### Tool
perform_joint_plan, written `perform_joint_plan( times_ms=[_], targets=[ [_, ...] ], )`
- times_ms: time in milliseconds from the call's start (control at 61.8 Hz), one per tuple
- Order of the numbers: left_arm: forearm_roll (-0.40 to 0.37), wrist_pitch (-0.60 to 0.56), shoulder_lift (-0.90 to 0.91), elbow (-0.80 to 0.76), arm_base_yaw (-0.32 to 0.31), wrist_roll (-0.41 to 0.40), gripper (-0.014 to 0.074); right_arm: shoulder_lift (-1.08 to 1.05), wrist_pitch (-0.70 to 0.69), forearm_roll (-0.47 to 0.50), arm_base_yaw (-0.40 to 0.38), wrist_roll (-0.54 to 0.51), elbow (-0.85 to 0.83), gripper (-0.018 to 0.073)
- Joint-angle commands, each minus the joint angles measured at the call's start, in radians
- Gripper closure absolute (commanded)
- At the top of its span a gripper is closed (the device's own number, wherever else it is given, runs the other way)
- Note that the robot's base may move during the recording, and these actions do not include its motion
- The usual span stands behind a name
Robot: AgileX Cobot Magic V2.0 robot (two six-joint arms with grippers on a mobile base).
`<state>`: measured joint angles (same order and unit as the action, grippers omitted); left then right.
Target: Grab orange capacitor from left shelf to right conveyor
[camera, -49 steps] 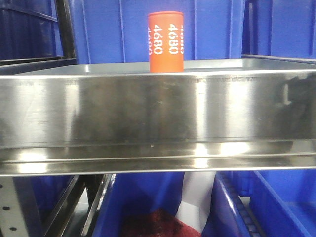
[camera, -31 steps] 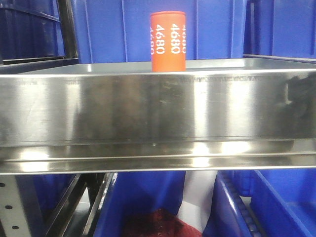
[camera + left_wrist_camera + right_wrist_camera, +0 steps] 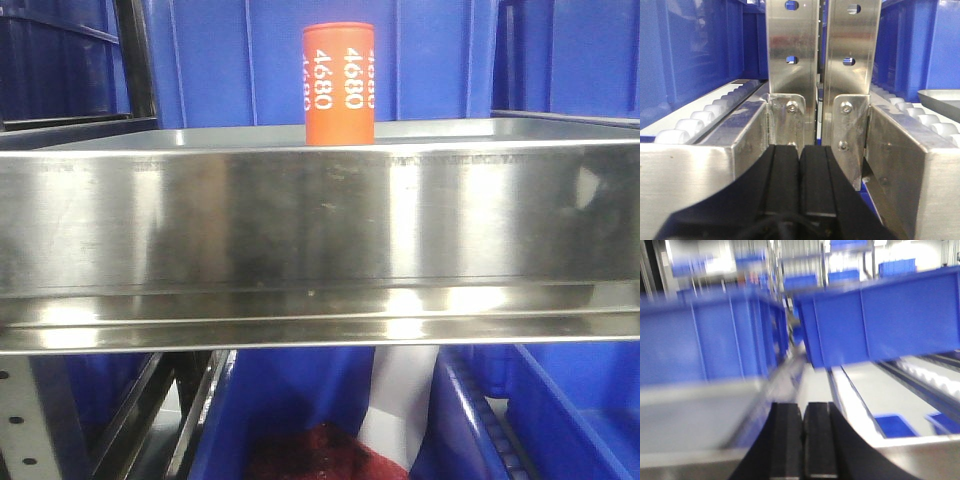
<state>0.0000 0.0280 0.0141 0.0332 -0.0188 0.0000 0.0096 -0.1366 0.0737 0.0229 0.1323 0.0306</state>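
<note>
The orange capacitor (image 3: 338, 84) stands upright on the steel left shelf (image 3: 320, 220), behind its tall shiny front lip, a little right of centre in the front view. No gripper shows in that view. My left gripper (image 3: 800, 150) is shut and empty, its black jaws pressed together, pointing at two steel rack uprights (image 3: 820, 70). My right gripper (image 3: 803, 407) is shut and empty in a motion-blurred view of blue bins and a steel shelf edge. The conveyor is out of view.
Blue plastic bins (image 3: 260, 60) stand behind the shelf and below it (image 3: 560, 410). White roller tracks (image 3: 705, 117) run on both sides of the uprights. A silver tray edge (image 3: 940, 100) shows at right. Blue bins (image 3: 880, 320) line the right wrist view.
The front view shifted slightly, so the capacitor sits a few pixels further right than at first. The capacitor itself still stands on the shelf.
</note>
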Motion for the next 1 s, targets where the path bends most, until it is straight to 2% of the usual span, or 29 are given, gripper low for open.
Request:
perform_joint_plan(
  times_ms=[0,97,210,388,550,712,825,890,987],
  targets=[
    [-0.006,-0.081,-0.006,-0.008,0.002,0.0,0.0701,0.018,-0.095,0.011,0.001,0.089,-0.085,0.0501],
    [-0.006,-0.081,-0.006,-0.008,0.002,0.0,0.0701,0.039,0.034,0.011,0.001,0.13,-0.208,0.0501],
    [-0.006,-0.081,-0.006,-0.008,0.002,0.0,0.0701,0.107,0.201,0.01,0.002,0.13,-0.4,0.0501],
    [-0.006,-0.081,-0.006,-0.008,0.002,0.0,0.0701,0.294,0.309,0.01,0.002,0.125,-0.638,0.0501],
    [-0.006,-0.081,-0.006,-0.008,0.002,0.0,0.0701,0.473,0.356,0.013,0.022,0.052,-0.768,0.0503],
    [-0.006,-0.081,-0.006,-0.008,0.002,0.0,0.0701,0.697,0.434,0.028,0.203,-0.025,-0.89,0.0503],
    [-0.006,-0.081,-0.006,-0.008,0.002,0.0,0.0701,0.822,0.431,0.024,0.348,-0.033,-0.928,0.0503],
    [-0.006,-0.081,-0.006,-0.008,0.002,0.0,0.0701,0.889,0.425,0.006,0.405,-0.037,-0.94,0.0503],
    [-0.006,-0.081,-0.006,-0.008,0.002,0.0,0.0701,0.975,0.424,-0.038,0.451,-0.037,-0.953,0.0503]
  ],
)
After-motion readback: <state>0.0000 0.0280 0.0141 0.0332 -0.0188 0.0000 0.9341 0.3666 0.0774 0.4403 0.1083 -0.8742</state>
